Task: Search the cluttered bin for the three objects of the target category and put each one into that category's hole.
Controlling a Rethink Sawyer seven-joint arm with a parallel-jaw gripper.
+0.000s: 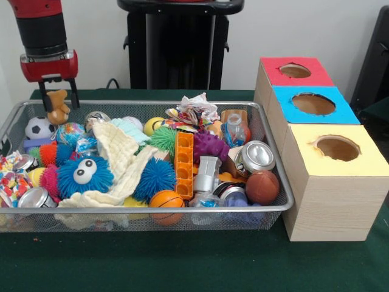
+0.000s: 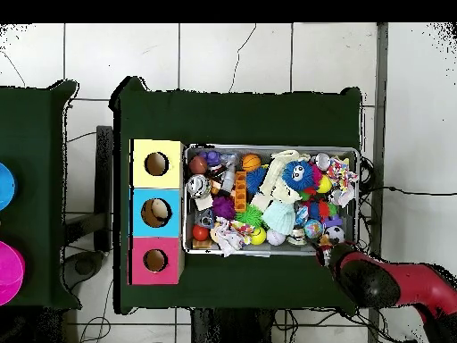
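My gripper [image 1: 59,104] hangs over the far left corner of the wire mesh bin [image 1: 152,210] and is open around a tan teddy bear [image 1: 58,114], which sits on the clutter. In the overhead view my red arm [image 2: 375,279] covers the bin's [image 2: 268,149] lower right corner. The red-surround hole [image 1: 295,70] is at the far end of the pale wood box [image 1: 328,207], to the right of the bin; it also shows in the overhead view [image 2: 155,260]. I cannot make out a tiger or a pale plush in the clutter.
The bin holds spiky puffer balls [image 1: 85,175], a soccer ball [image 1: 39,128], a small basketball [image 1: 166,201], a football [image 1: 262,187], cans [image 1: 258,156], cloth and an orange brick [image 1: 183,164]. The box also has a blue-surround hole [image 1: 313,103] and a yellow-surround hole [image 1: 337,148].
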